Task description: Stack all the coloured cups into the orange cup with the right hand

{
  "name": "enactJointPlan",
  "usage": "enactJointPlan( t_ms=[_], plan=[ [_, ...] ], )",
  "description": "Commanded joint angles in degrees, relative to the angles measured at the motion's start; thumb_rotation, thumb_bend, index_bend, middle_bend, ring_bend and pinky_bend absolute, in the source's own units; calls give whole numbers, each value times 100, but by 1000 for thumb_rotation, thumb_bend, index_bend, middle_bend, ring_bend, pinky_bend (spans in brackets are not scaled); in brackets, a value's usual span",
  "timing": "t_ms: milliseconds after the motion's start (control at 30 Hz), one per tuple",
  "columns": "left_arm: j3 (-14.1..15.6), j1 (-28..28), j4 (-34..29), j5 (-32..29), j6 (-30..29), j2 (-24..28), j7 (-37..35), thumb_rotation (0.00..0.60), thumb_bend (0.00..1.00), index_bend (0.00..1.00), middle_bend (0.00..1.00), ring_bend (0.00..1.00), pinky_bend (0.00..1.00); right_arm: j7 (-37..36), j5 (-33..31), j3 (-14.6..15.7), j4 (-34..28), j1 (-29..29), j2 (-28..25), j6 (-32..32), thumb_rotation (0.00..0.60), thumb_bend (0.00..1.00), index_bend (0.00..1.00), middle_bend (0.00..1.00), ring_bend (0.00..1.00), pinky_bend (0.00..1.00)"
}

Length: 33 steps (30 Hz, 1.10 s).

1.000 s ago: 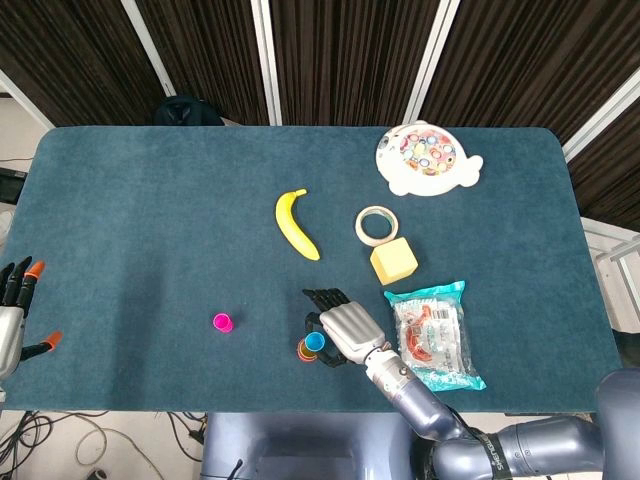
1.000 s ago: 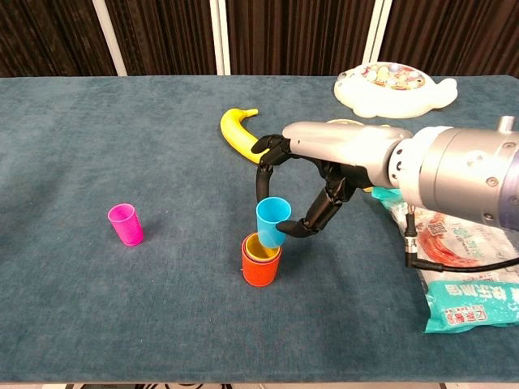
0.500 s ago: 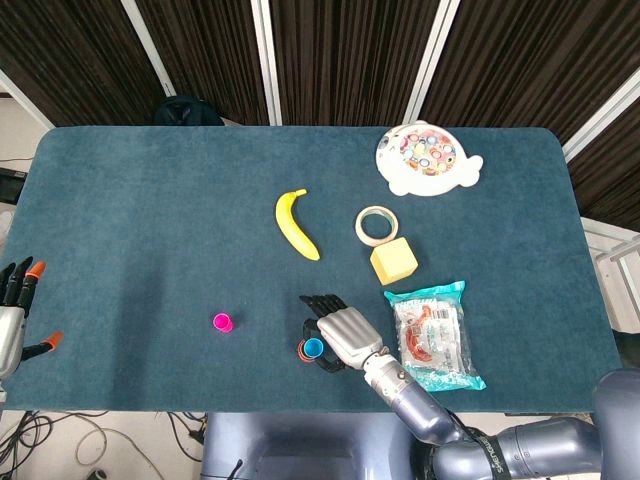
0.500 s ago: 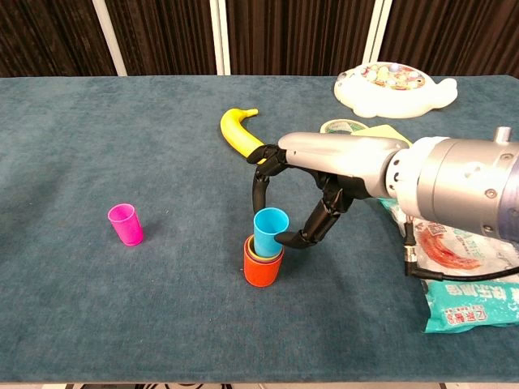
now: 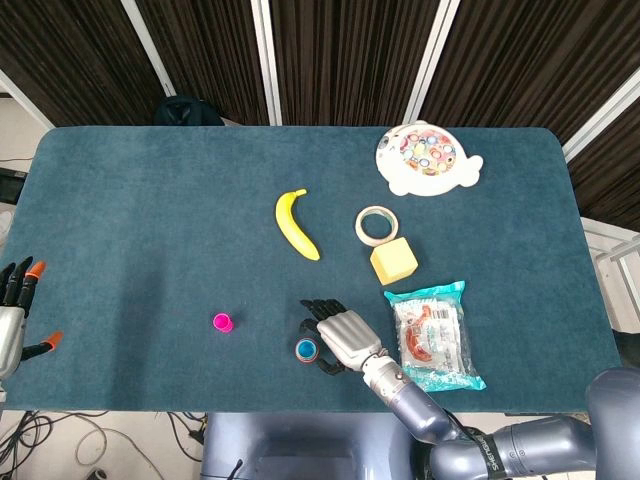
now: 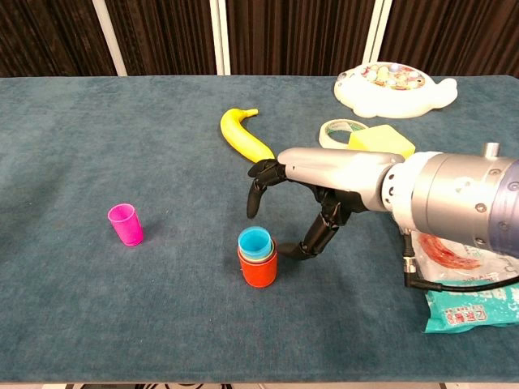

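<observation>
Dark blue felt covers the table (image 5: 150, 200), with dark curtains seen behind it at the top of both views. Low in the frame, slightly left of centre, a small orange plastic cup (image 6: 259, 271) is seen standing upright, its long axis vertical and its mouth pointing up. A yellow cup is nested inside it, shown only as a thin rim, and a light blue plastic cup (image 6: 254, 241) is seated innermost, also mouth up. The right hand (image 6: 304, 198) is arched just to the right of this stack; its dark fingers (image 6: 255, 191) are spread and curved downward with nothing held, and the stack is seen below and between the fingertips and thumb, apart from them in the chest view. A small pink plastic cup (image 6: 126, 224) stands upright, well apart, toward the left. The left hand (image 5: 14, 315) is seen at the far left edge of the head view, fingers spread and holding nothing.
</observation>
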<state>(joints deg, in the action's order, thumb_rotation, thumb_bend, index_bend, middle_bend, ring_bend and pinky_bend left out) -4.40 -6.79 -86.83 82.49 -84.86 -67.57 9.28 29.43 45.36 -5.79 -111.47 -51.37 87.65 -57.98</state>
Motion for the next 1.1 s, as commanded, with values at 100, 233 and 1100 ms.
enactJointPlan(
  t_ms=[100,233,1100],
  plan=[
    [-9,4,-3,-5,-14,5,-12,600,0,0,0,0,53,19,-30,-13,-32,-28,-17,26,600,423,117,0,36,87],
    [-11,6,-7,-9,-13,13,-27,600,0,0,0,0,52,6,-13,-107,-136,-57,-93,11,600,416,110,0,36,87],
    [18,-47,45,-19,135,-12,-110,600,0,0,0,0,52,445,-1473,-1060,1369,-1419,1077,449,600,416,153,0,36,87]
  ],
)
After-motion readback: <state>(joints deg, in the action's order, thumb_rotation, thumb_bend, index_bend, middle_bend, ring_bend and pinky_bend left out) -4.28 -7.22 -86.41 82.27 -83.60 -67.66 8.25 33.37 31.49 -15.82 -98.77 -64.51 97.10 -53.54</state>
